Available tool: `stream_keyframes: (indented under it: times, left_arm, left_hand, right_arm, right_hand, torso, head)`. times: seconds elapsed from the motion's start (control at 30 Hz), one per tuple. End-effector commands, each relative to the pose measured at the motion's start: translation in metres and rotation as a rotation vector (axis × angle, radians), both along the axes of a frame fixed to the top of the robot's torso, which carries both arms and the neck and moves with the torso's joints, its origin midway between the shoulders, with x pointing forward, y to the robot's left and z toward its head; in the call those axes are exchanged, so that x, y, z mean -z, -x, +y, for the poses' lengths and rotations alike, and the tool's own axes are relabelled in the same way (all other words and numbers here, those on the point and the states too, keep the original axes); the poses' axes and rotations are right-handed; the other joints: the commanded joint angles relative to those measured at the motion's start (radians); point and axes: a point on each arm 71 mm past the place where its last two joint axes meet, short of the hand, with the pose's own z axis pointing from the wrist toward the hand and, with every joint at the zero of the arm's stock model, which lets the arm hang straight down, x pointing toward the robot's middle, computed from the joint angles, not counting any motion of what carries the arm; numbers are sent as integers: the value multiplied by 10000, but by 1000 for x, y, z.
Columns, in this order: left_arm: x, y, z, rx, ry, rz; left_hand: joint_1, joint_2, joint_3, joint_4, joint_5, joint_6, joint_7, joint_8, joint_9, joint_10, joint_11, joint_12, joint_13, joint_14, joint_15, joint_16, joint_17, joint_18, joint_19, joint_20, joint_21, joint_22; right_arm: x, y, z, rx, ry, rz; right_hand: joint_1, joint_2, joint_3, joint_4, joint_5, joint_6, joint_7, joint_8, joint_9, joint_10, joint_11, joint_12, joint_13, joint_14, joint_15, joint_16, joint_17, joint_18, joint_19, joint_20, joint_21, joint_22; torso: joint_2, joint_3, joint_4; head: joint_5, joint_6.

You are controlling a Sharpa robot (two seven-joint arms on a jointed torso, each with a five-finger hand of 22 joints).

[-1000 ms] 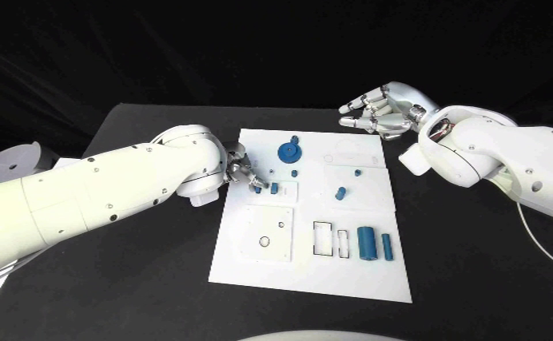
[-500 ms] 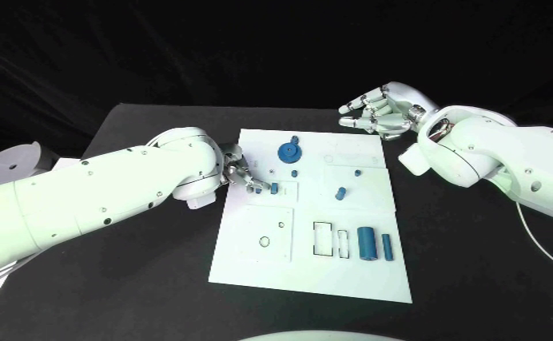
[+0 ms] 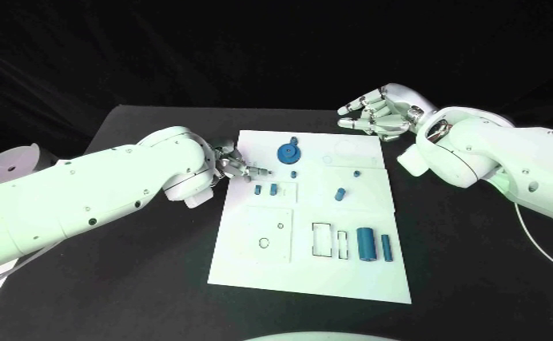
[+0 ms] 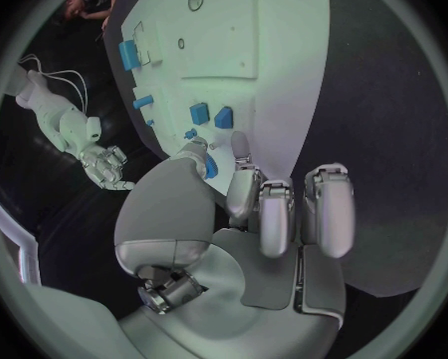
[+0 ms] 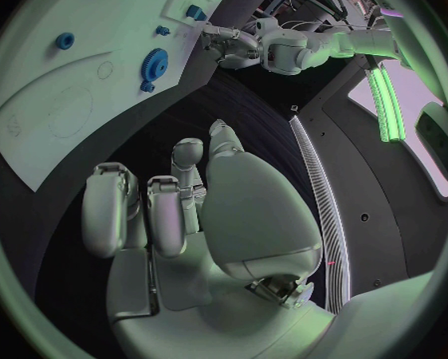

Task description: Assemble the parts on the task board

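Note:
The white task board [image 3: 260,265] lies mid-table. On it I see a blue gear [image 3: 288,150], two small blue parts side by side [image 3: 265,190], small pegs [image 3: 295,173], an oblong part [image 3: 341,192] and two blue blocks [image 3: 367,243] near the right edge. My left hand [image 3: 236,169] hovers at the board's left edge, just short of the two small parts [image 4: 210,116], holding nothing, thumb and finger apart. My right hand [image 3: 378,112] hangs beyond the board's far right corner, fingers loosely bent and empty. The gear [image 5: 155,62] lies to the left of it.
The black table [image 3: 138,277] surrounds the board on all sides. Outlined recesses [image 3: 324,239] sit on the board's near half. My bulky left arm [image 3: 104,193] lies across the table's left side, my right arm [image 3: 484,153] over the right.
My left hand has drawn back a little toward the board's left edge, leaving the two small blue parts where they were on the board. The right hand has not moved.

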Motion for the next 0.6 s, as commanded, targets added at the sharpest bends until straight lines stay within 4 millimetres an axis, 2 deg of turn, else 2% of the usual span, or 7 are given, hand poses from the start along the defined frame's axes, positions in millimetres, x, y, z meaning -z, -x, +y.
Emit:
stream_keyframes:
  times: [0.03,0.17,0.23,0.33,0.5,0.53,0.6]
  left_arm:
    - [-10,-3,-1,-590,2274,-481]
    - [-16,-4,5,-551,2801,-918]
    - [-20,-6,3,-191,2943,-1462]
    - [-27,-7,-5,763,3053,-2493]
    - [-33,-3,-34,3312,2799,-4581]
    - [-33,-2,-40,3737,2683,-4942]
    - [-32,0,-50,4445,2404,-5450]
  left_hand:
    - [-175,-54,-208,2,37,-262,107,-106,-61,-441,85,-695,-667,1019,81,31,2631,307,151,38,-667,763]
    - [-200,-122,-739,-1,59,-817,335,-243,-207,-1474,289,-2189,-2142,910,238,-185,2324,622,-419,176,-2107,-469]
    - [107,-36,-866,7,34,-1371,584,-393,-358,-2836,519,-3866,-3746,281,443,-1391,809,1017,-1321,353,-4216,-2218]
    - [1446,230,-576,-401,4,-2106,951,-638,-605,-3864,877,-4507,-4214,-995,765,-3537,-1496,1472,-2692,599,-7213,-4593]
    - [4659,517,855,-1444,-53,-2535,1353,-1526,-1594,-5064,1301,-6543,-6044,-3664,1141,-7228,-4965,1464,-3643,1033,-8850,-5666]
    - [4883,73,1172,-1448,-73,-2215,1434,-2058,-2214,-4692,1338,-7349,-7058,-3542,1110,-7461,-5301,1613,-3477,981,-8995,-5817]
    - [5318,11,1718,-1604,-424,-1772,1319,-2528,-2757,-4323,1246,-7996,-7926,-3467,1104,-7676,-5611,1501,-3426,986,-9074,-5879]
  right_arm:
    - [0,1,1,-176,26,2]
    - [1,1,1,-158,27,8]
    - [0,1,0,-145,27,6]
    - [0,1,0,-137,25,3]
    - [1,0,1,-156,8,8]
    - [1,0,1,-164,4,12]
    - [1,0,2,-182,-5,26]
  right_hand:
    - [42,80,-32,-40,36,52,-14,54,14,-55,15,34,0,745,-7,-38,1492,67,-54,-4,-52,-7]
    - [42,80,-32,-40,36,52,-14,54,14,-55,15,34,0,745,-7,-38,1492,67,-54,-4,-52,-7]
    - [42,80,-32,-40,36,52,-14,54,14,-55,15,34,0,745,-7,-38,1492,67,-54,-4,-52,-7]
    - [42,80,-32,-40,36,52,-14,54,14,-55,15,34,0,745,-7,-38,1492,67,-54,-4,-52,-7]
    - [42,80,-32,-40,36,52,-14,54,14,-55,15,34,0,745,-7,-38,1492,67,-54,-4,-52,-7]
    - [42,80,-32,-40,36,52,-14,54,14,-55,15,34,0,745,-7,-38,1492,67,-54,-4,-52,-7]
    - [42,80,-32,-40,36,52,-14,54,14,-55,15,34,0,745,-7,-38,1492,67,-54,-4,-52,-7]
  torso:
    - [3,6,1]
    - [10,1,-3]
    - [7,3,2]
    - [4,1,14]
    - [12,-22,-4]
    - [15,-27,-13]
    - [13,-28,-16]
  head:
    - [-20,11]
    - [-26,16]
    - [-55,29]
    - [-60,34]
    - [-129,97]
    - [-137,102]
    - [-154,114]
